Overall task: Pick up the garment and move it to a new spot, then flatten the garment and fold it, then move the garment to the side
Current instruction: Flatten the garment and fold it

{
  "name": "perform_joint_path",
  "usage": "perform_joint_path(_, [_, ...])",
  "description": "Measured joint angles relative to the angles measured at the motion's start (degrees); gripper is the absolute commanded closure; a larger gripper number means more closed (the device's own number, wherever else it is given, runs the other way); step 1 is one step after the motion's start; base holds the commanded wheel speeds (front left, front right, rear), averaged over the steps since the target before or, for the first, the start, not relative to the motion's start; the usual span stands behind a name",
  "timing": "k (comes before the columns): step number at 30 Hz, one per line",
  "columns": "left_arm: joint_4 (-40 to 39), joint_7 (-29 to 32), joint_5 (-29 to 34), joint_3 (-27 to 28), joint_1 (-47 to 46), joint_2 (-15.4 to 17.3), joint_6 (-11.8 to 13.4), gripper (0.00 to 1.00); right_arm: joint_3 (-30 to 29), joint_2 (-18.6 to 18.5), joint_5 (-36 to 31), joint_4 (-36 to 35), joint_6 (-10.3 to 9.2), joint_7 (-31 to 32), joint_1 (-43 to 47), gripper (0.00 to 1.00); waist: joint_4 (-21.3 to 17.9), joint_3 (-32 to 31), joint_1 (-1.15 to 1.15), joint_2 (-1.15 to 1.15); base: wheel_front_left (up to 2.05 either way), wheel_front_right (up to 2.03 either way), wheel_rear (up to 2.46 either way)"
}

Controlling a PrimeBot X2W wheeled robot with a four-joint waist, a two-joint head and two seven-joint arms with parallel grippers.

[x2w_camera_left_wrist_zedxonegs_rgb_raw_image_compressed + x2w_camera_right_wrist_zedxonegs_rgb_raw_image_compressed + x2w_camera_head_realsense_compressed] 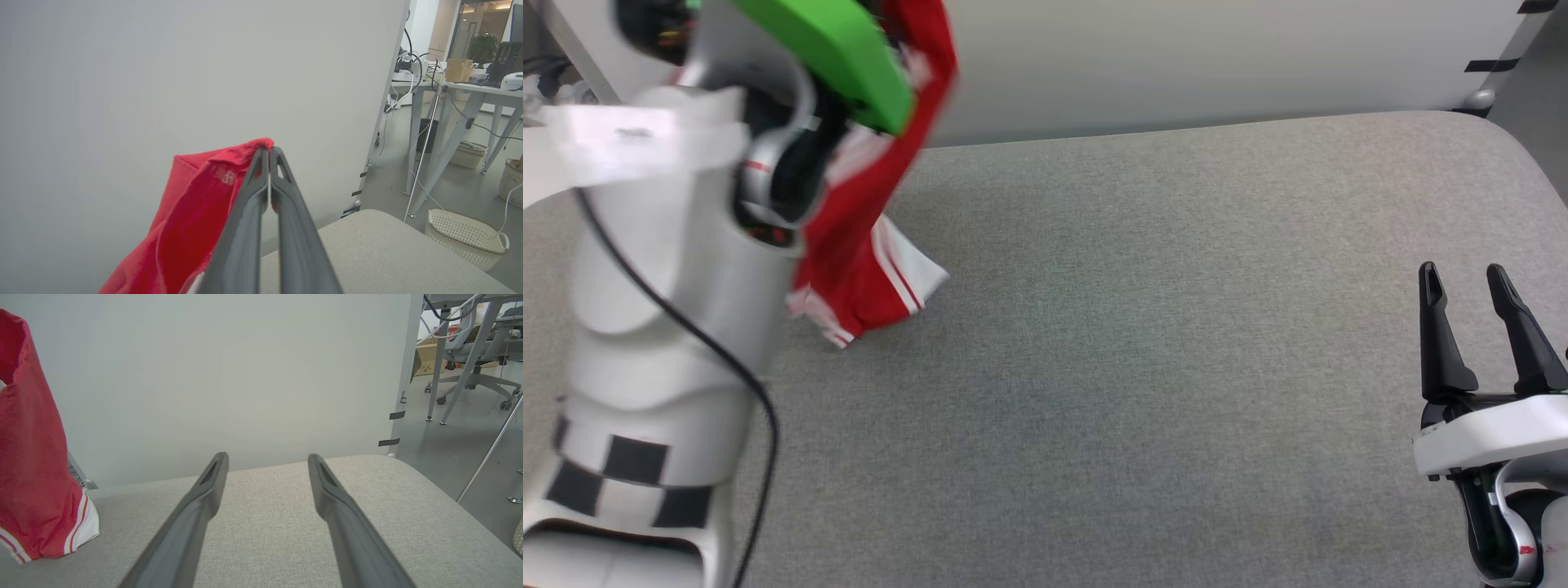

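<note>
One garment [858,245], a red T-shirt with white sleeves, hung in the upper left of the head view, gathered into a single long drape. Its lower end, a white sleeve with red stripes, touched the grey table [1176,367]. The left arm, one green cover [833,57] on its wrist, rose in front of the cloth along the left edge of the frame.

In the left wrist view, the left gripper [269,150] had its two dark fingers pressed together at the tips, pinching a red fold at the top of the garment [184,212], at frame centre. The rest of the cloth fell away to the lower left, against one plain white panel [163,73].

The right gripper [1462,273] sat at the lower right of the head view, well apart from the shirt, its two fingers spread wide and holding nothing. In the right wrist view, the right gripper [267,456] showed bare table between its fingers, and the garment [32,477] stood at the left edge, its striped hem resting on the table. One office chair [474,355] stood at the upper right.
</note>
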Motion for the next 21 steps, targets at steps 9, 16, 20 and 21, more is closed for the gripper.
perform_joint_path(9, [-2.2, 3.0, -1.1, -14.6, 6.6, -10.3, -1.2, 1.0, -0.2, 0.9, 0.0, 0.5, 0.0, -0.3, -0.2, 0.0, -1.8, 1.3, 0.0, 0.0, 0.0, 0.0, 0.0])
perform_joint_path(16, [5.3, -1.0, -7.6, -35.2, 13.8, -12.9, -1.4, 1.0, 1.8, 1.6, 0.0, 1.5, 0.0, -0.4, -2.5, 0.0, -4.9, 4.6, 0.0, 0.0, 0.0, 0.0, 0.0])
perform_joint_path(20, [7.9, -1.4, -10.3, -43.6, 13.5, -13.1, -0.5, 0.0, 2.4, 1.7, 0.0, 2.6, 0.0, -0.9, -2.7, 0.0, -6.3, 6.2, 0.0, 0.0, 0.0, 0.0, 0.0])
perform_joint_path(21, [10.3, -2.1, -11.3, -46.5, 12.1, -13.1, 0.2, 0.0, 2.6, 1.9, 0.0, 3.4, 0.0, -1.5, -2.8, 0.0, -6.8, 7.1, 0.0, 0.0, 0.0, 0.0, 0.0])
